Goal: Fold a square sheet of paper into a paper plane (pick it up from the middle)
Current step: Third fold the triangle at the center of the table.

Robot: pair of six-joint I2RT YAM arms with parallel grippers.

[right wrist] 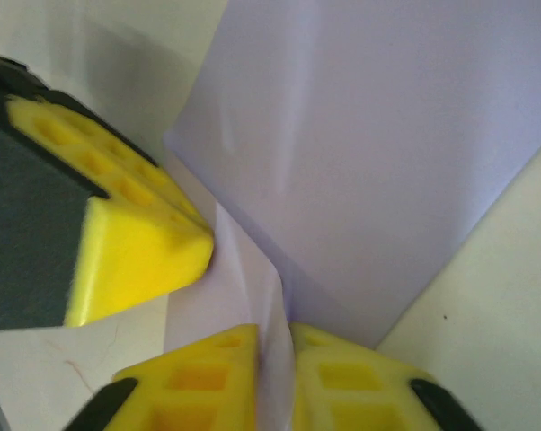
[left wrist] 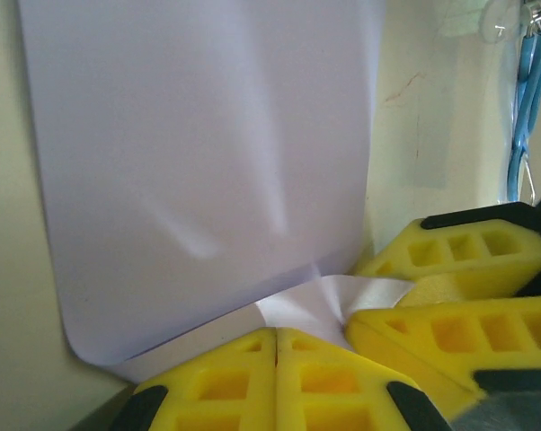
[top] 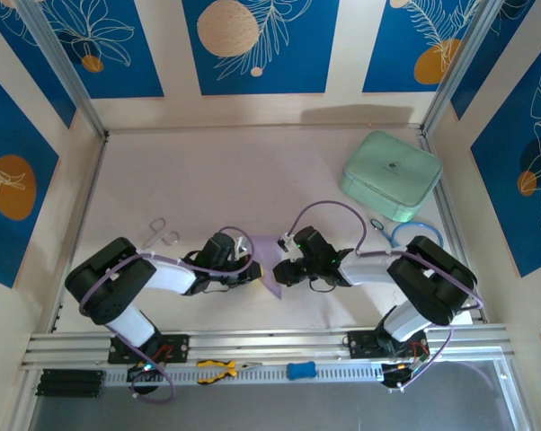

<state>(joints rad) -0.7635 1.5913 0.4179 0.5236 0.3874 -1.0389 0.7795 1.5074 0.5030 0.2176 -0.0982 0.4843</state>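
The square sheet of paper (top: 269,259) is pale lavender, partly folded, and lies at the table's near middle between the two arms. My left gripper (top: 252,267) reaches it from the left. In the left wrist view the left gripper (left wrist: 277,332) has its yellow jaws pressed together on the near folded edge of the paper (left wrist: 208,162). My right gripper (top: 282,269) meets it from the right. In the right wrist view a raised fold of the paper (right wrist: 360,153) runs through the right gripper (right wrist: 275,341), whose jaws stand slightly apart. A paper plane is out of view.
A mint-green rounded case (top: 392,175) sits at the back right, with a blue ring (top: 417,235) in front of it. Scissors (top: 163,233) lie behind the left arm. Yellow pliers (top: 218,368) and a blue item (top: 300,369) rest on the front rail.
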